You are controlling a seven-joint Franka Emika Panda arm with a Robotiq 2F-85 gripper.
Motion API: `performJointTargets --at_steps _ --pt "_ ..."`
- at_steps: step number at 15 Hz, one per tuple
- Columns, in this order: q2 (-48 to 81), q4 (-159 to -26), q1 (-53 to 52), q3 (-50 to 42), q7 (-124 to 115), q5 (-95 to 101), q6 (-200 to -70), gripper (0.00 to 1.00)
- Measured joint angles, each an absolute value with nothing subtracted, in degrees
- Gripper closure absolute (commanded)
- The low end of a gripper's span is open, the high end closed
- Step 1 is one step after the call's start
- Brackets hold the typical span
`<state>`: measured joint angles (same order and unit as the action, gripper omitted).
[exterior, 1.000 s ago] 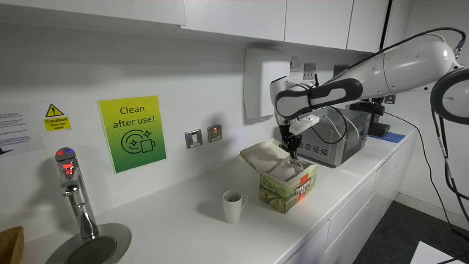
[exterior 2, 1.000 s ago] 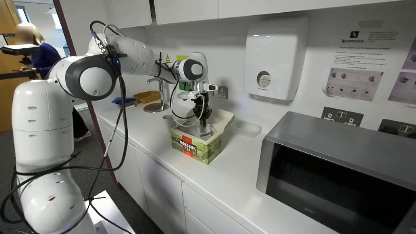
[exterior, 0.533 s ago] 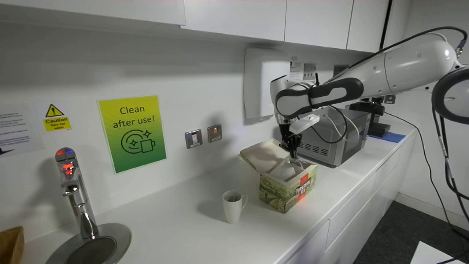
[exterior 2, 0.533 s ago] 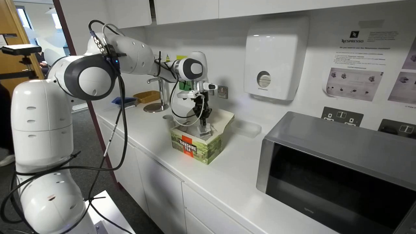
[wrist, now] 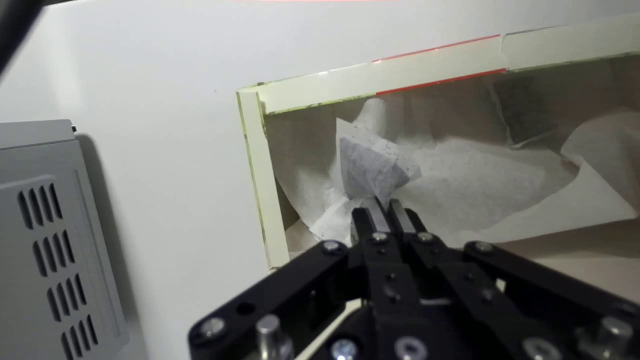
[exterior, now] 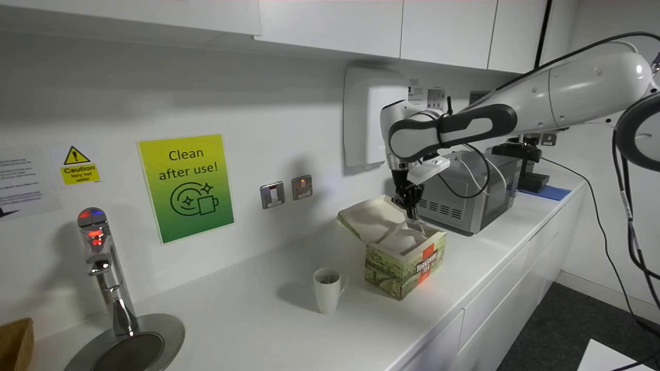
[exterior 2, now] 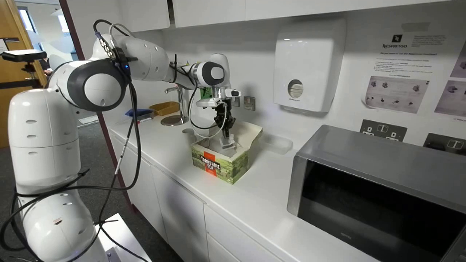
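Tea bag [wrist: 372,162], one, whitish with dark flecks: at the tips of the gripper [wrist: 384,204], over the mouth of the tea box [exterior: 394,265], towards the end nearest the microwave [exterior: 469,219]. Whether it touches the liner paper [wrist: 465,175] below cannot be told. Gripper black, fingers all but together, pinching one end of the bag.

Further items, left to right:

Basket [exterior: 16,344], brown, woven, near left, partly cut off.

Printed notice [exterior: 28,180], white, on the far wall [exterior: 289,113]; text too small to read.

Sticker [exterior: 80,174] with warning triangle; reads "Caution Very hot water".

Tap [exterior: 111,281], chrome, red lights on its upper part, standing at a round metal drain [exterior: 174,335].

Poster [exterior: 186,188], yellow to green; reads "Clean after use!" above a line drawing.

Mug [exterior: 326,296], white, upright, handle to the right; near the box, apart from it.

Tea box, green printed scenery, lid [exterior: 368,219] raised on the far side; red panel [exterior: 427,264] on the near side reads "YORKSHIRE TEA". Inside: the white, crumpled liner paper and a second tea bag [wrist: 522,107] against the near side.

Dispenser [exterior: 374,123], white, on the far wall; lettering beneath its round window [exterior 2: 295,88] too small to read.

Wall sheet [exterior 2: 406,72], headed "NESPRESSO"; the line below reads "Do you want to use the Nespresso machine?"; finer print illegible.

Microwave, grey, right of the box; mark on the door illegible.
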<state>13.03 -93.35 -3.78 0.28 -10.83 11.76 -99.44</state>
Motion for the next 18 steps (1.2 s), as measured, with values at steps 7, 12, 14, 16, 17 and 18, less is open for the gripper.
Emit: performJointTargets --at_steps 7,12,14,16,17,18 --pt "12.24 -92.75 -8.67 4.62 -10.89 13.71 -99.44 0.99" --pt "12.35 -91.69 -13.66 7.94 -10.98 16.7 -99.4 0.99" --pt "12.82 -90.78 -15.0 8.85 -10.97 17.26 -99.36 0.99" --pt "13.92 -89.29 -15.9 9.42 -10.89 17.41 -99.21 0.99" --pt "14.81 -88.29 -16.21 9.58 -10.86 17.42 -99.09 0.99" --pt "15.88 -87.13 -16.56 9.59 -10.81 17.43 -99.01 0.99"
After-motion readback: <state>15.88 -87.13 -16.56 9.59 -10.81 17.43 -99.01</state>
